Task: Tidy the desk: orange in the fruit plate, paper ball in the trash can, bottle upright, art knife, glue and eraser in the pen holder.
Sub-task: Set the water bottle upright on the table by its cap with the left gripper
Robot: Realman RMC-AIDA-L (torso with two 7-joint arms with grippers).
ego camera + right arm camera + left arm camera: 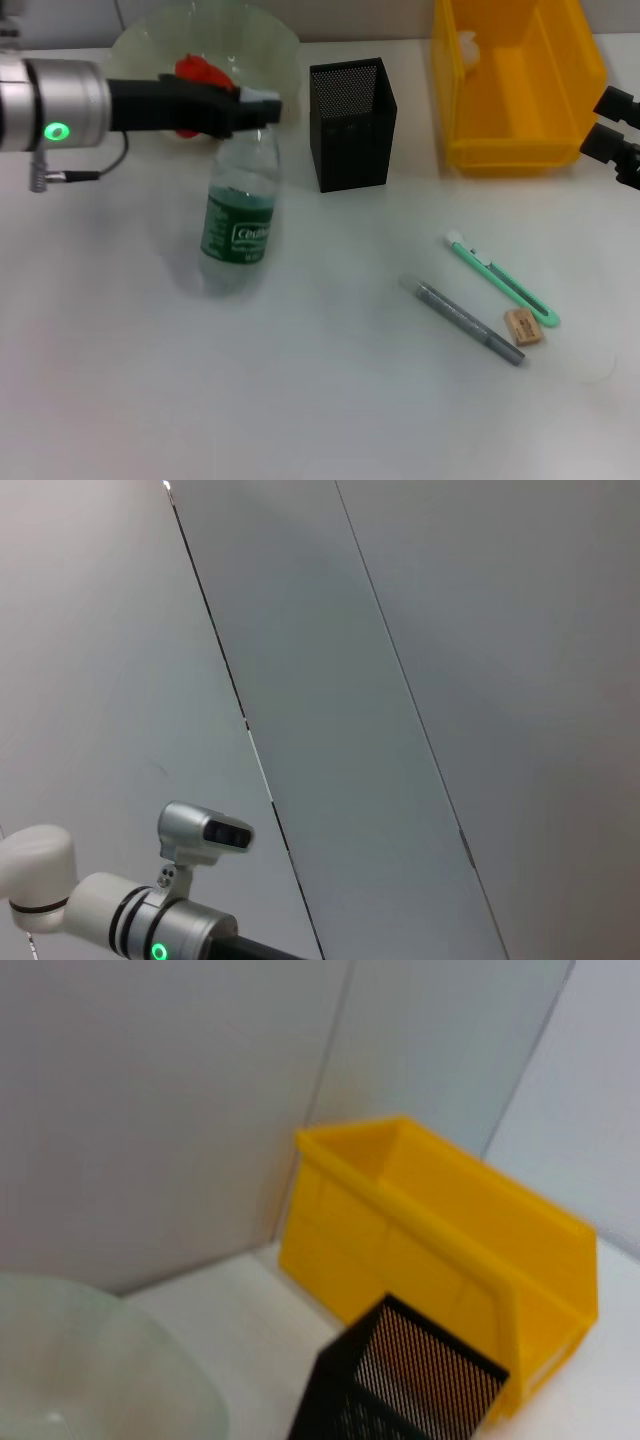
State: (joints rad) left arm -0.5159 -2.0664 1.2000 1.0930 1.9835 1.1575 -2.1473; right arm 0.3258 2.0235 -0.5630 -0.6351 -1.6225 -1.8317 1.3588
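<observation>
glue (468, 322) nearest | bottle (238, 215) upright, cap in left gripper (258, 108) fingers

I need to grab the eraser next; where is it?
In the head view, the eraser lies on the robot's right of the table, between the green art knife and the grey glue pen's tip.

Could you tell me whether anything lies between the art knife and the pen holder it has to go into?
Nothing visible does. The art knife lies on bare table, and the stretch up to the pen holder holds nothing else.
</observation>
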